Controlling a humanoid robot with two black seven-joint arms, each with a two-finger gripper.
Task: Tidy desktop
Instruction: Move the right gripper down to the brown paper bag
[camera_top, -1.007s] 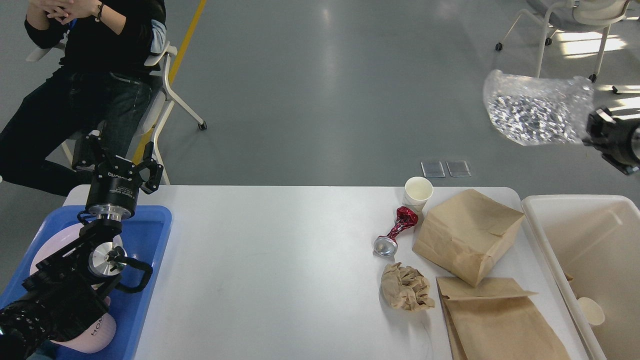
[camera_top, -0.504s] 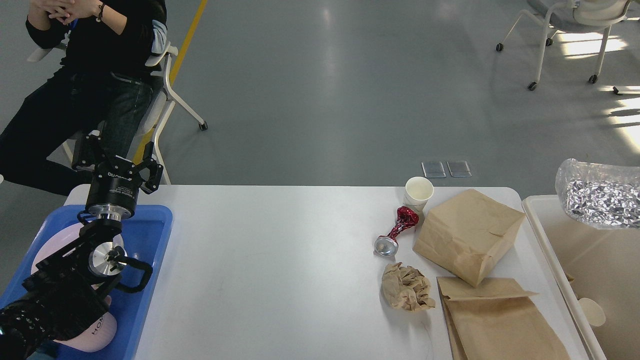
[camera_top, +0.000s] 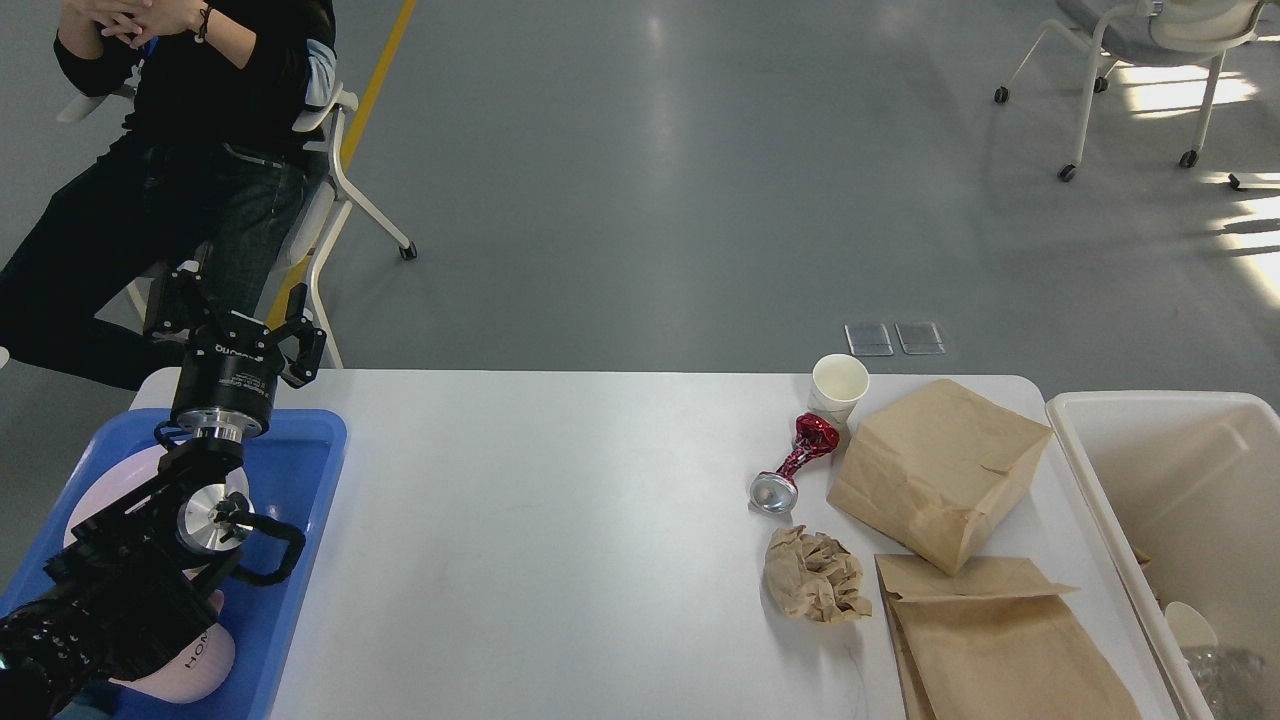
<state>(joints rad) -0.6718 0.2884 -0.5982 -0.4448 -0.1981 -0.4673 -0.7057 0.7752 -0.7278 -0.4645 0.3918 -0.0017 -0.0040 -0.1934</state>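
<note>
Two brown paper bags lie on the right part of the white desktop (camera_top: 560, 530), which fills the lower middle of the head view: one puffed (camera_top: 935, 470), one flat (camera_top: 1000, 640) at the near edge. A cream bin (camera_top: 1110, 480) stands beside them, a blue tray (camera_top: 300, 520) far left. The left gripper (camera_top: 235, 320) hangs above the tray, fingers spread apart. Smaller: crumpled paper (camera_top: 815, 577), a crushed red can (camera_top: 795, 462), a paper cup (camera_top: 838, 385).

Head view, forward-down over desktop (camera_top: 560, 520)
</note>
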